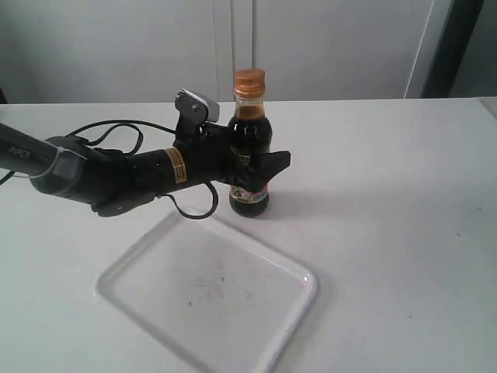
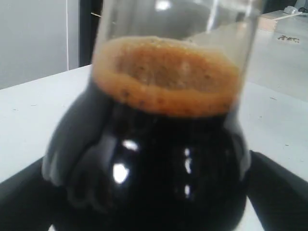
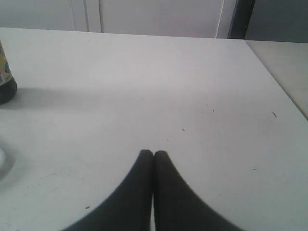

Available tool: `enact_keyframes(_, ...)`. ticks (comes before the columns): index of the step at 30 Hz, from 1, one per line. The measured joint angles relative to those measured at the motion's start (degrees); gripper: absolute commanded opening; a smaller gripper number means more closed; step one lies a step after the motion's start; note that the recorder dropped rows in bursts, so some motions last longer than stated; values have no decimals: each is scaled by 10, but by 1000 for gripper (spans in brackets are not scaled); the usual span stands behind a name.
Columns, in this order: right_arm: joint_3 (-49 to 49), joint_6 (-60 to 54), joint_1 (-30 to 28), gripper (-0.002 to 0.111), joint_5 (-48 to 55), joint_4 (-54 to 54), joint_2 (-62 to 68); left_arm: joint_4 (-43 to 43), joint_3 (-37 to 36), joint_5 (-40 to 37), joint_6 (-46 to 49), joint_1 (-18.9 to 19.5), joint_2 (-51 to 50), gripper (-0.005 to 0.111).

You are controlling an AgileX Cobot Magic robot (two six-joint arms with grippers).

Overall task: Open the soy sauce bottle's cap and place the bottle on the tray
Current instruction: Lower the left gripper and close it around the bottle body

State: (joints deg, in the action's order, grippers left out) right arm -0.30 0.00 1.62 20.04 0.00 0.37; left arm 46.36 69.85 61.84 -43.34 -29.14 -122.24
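Nearest the exterior camera: tray point(image 1: 256, 311), white, flat on the table point(image 1: 388, 202), faint dark specks mid-surface, near corner cut off by the frame edge. Just past its far rim: soy sauce bottle point(image 1: 250, 136), upright on bare table, not on the tray, close to it but apart. Dark liquid up into the neck, foamy orange-brown ring at the surface in the left wrist view, pink/yellow/green label point(image 1: 250, 193) low on the body. Cap point(image 1: 249, 80) orange-gold, down on the neck, closed. Left gripper point(image 1: 268, 163) in from the left at mid-body height, just above the label, roughly level; jaws spread wide, one each side of the bottle, near finger point(image 1: 279, 162) showing in front of the glass. Left wrist view: bottle filling the space between both fingers point(image 2: 284, 192), released rather than clamped; actual contact with the glass impossible to tell. Black left arm point(image 1: 101, 175) low over the table behind the gripper, grey camera housing point(image 1: 194, 105) on top of the wrist, black cable point(image 1: 116, 124) looped alongside. Right gripper point(image 3: 153, 156) out of the exterior frame; in its own view fingers pressed tip to tip, clenched on nothing, low over bare table, bottle's base well apart at the edge of that view. Farthest: table's back edge, pale wall panels point(image 1: 326, 47).
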Motion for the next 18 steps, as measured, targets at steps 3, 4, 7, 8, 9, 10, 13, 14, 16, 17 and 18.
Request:
enact_keyframes(3, 0, 0, 0, 0, 0, 0, 0, 6, 0, 11, 14, 0, -8, 64)
enact_keyframes(4, 0, 0, 0, 0, 0, 0, 0, 6, 0, 15, 23, 0, -10, 49)
enact_keyframes(7, 0, 0, 0, 0, 1, 0, 0, 21, 0, 26, 41, 2, -11, 0)
enact_keyframes(8, 0, 0, 0, 0, 1, 0, 0, 27, 0, 26, 48, 2, -11, 1)
enact_keyframes(9, 0, 0, 0, 0, 1, 0, 0, 35, 0, 30, 54, 2, -11, 0)
enact_keyframes(10, 0, 0, 0, 0, 1, 0, 0, 42, 0, 33, 60, 2, -11, 0)
enact_keyframes(13, 0, 0, 0, 0, 1, 0, 0, 55, 0, 39, 70, 2, -11, 0)
enact_keyframes(14, 0, 0, 0, 0, 1, 0, 0, 56, 0, 39, 71, 2, -11, 0)
enact_keyframes(16, 0, 0, 0, 0, 1, 0, 0, 59, 0, 40, 72, 2, -11, 0)
enact_keyframes(17, 0, 0, 0, 0, 1, 0, 0, 59, 0, 41, 72, 2, -11, 0)
enact_keyframes(18, 0, 0, 0, 0, 1, 0, 0, 61, 0, 41, 72, 2, -11, 0)
